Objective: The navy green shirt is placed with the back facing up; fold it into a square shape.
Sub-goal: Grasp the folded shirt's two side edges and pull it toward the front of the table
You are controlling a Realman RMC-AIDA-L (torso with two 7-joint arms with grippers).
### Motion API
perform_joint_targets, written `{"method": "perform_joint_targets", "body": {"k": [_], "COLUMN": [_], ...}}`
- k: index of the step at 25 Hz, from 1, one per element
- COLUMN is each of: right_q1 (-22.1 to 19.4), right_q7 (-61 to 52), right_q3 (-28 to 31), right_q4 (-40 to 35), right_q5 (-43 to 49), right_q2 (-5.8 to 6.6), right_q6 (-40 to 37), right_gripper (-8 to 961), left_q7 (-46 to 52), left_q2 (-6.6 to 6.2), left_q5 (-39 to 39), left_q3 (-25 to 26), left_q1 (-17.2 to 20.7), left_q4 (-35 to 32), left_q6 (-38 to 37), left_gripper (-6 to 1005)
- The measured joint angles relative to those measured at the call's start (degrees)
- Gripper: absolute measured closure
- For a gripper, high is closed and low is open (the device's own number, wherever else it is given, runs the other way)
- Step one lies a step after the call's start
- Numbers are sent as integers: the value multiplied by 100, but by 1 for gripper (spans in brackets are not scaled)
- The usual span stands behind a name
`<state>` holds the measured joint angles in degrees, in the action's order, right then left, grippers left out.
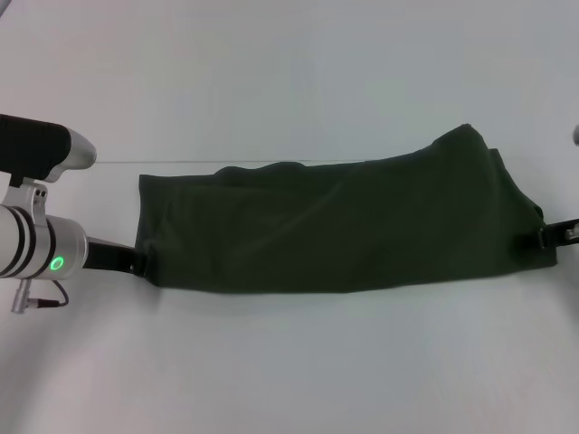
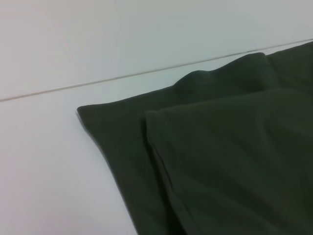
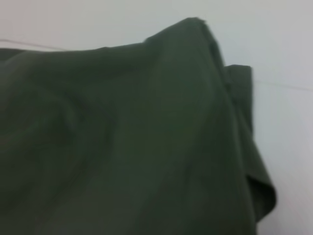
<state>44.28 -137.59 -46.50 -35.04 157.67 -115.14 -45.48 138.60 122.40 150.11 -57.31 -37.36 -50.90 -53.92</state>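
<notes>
1. The navy green shirt (image 1: 344,226) lies across the middle of the white worktop (image 1: 289,362) as a long, dark, folded band, running from near the worktop's left side to near its right edge.
2. Its plain fabric faces up; no lettering shows.
3. The right end of the band is humped up higher than the rest, while the left end lies flat and squared off.
4. My left gripper (image 1: 136,261) is at the near left corner of the shirt, its dark tip touching the cloth's edge. I cannot tell from the head view whether it is clamped on the fabric or merely against it.
5. My left arm, silver with a green light on it, comes in from the worktop's left edge.
6. My right gripper (image 1: 545,237) is at the near right corner of the shirt, by the worktop's right edge, against the cloth. How it is set I cannot tell either.
7. In my left wrist view the shirt (image 2: 220,161) shows two layers: an upper folded layer lying on a lower one whose corner sticks out beyond it.
8. In my right wrist view the shirt (image 3: 127,137) fills most of the picture, raised into a peak, with a folded flap hanging down at one side.
9. A thin seam line (image 1: 181,163) crosses the worktop just behind the shirt's far edge.
</notes>
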Motion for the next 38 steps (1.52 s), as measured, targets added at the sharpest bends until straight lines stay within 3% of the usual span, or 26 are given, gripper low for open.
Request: {"method": "perform_joint_targets", "body": {"k": [5,12,15,21,25,31,38], "right_q1": [19,-23,-92,-344,-522,-712,-1026], "right_q7": [210,571,613,625,545,528,440], "right_q3": [-8,-24,-27,5,48,56,54], "right_q4": [29,-8,-160,-766,-1137,-1262,-1717], "right_q5": [17,13,3,0,-12,-341,-467], "right_q2": [-62,-94,-163,-335,-403,-401,-452], "right_q6": [16,-125,-254,-559,-779,-1112,-1628], "right_gripper": [259,611,757,950,949,950,950], "left_q7": [0,0,-32,-171,-219,-306,-589], "left_q2": [6,-16,-40,-35,-5,49,99], "left_q5": [-6,-9,-9,-15,-61,-169,-458], "left_q3": [0,13,139,377,411,487,873], "left_q1": [0,25,65,344,513,832,1165], "left_q4": [-33,-79,-117,-436,-646,-999,-1355], "left_q6": [-5,-53,-188,-542,-719,-1092,-1706], "left_gripper": [971,972,972,967,962,955,946]}}
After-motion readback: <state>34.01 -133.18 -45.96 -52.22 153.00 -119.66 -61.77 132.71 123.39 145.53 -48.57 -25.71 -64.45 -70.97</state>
